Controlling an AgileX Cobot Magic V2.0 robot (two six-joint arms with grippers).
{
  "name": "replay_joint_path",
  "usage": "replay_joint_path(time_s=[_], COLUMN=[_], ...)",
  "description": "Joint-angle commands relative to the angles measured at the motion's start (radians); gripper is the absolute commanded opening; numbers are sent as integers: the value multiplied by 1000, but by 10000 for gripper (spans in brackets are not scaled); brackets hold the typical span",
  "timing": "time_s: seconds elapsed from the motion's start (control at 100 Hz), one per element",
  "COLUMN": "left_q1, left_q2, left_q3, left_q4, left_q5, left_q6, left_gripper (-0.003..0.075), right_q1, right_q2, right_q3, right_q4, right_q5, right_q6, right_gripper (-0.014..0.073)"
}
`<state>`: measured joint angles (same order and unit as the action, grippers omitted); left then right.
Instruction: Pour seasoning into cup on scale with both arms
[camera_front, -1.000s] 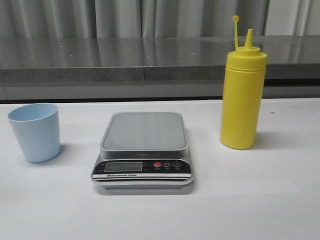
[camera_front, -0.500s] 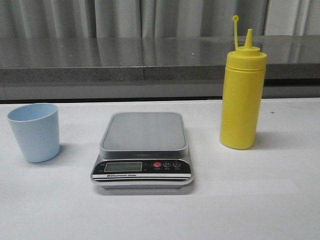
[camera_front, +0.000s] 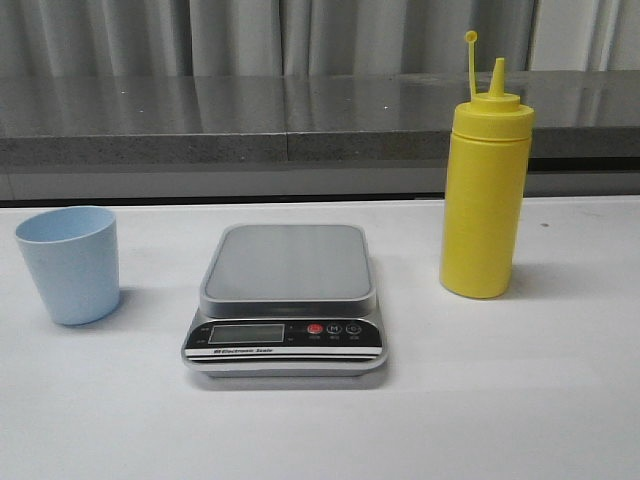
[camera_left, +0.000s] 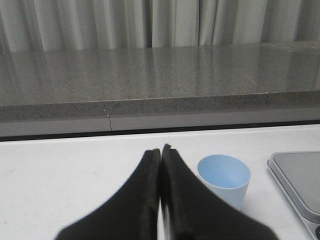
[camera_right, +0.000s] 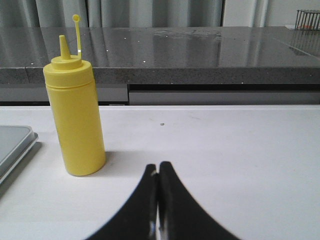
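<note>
The scale (camera_front: 288, 262) sits mid-table, its steel platform bare. The pale blue cup (camera_front: 69, 263) stands upright to its left. The yellow seasoning bottle (camera_front: 484, 190) stands upright to its right, cap strap raised. Neither gripper shows in the front view. My left gripper (camera_left: 160, 150) is shut and empty, with the cup (camera_left: 224, 179) just beyond and beside its tips and the scale's corner (camera_left: 298, 180) at the view's edge. My right gripper (camera_right: 158, 166) is shut and empty, with the bottle (camera_right: 74, 115) standing beyond it and off to one side, apart.
The white table (camera_front: 500, 400) ends at the back against a dark grey stone counter (camera_front: 300, 120) with grey curtains behind. A wire rack (camera_right: 307, 17) stands on the counter at the far right.
</note>
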<state>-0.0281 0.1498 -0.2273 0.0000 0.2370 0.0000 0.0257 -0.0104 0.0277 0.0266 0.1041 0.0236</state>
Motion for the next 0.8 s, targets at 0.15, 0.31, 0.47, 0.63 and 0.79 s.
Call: replay_joint_path(time_s=[0.15, 0.31, 0.47, 0.63, 0.79], left_q1=[2, 2, 2, 2, -1], left_q2=[266, 425, 567, 688, 824], left_q3=[-229, -316, -385, -450, -526], left_q4=[0, 0, -41, -116, -152], left_q5=[153, 165, 151, 143, 173], left_q6=[0, 45, 48, 48, 50], left_gripper=[-20, 99, 394, 471, 471], right_q1=[-3, -3, -3, -3, -3], right_q2=[-22, -22, -22, -22, -22], right_q3=[-18, -18, -18, -18, -18], right_q4=[-6, -6, -6, -6, -6], right_q5=[-71, -71, -71, -71, -71], right_q6=[-1, -1, -1, -1, -1], right_gripper=[-68, -68, -68, -68, -68])
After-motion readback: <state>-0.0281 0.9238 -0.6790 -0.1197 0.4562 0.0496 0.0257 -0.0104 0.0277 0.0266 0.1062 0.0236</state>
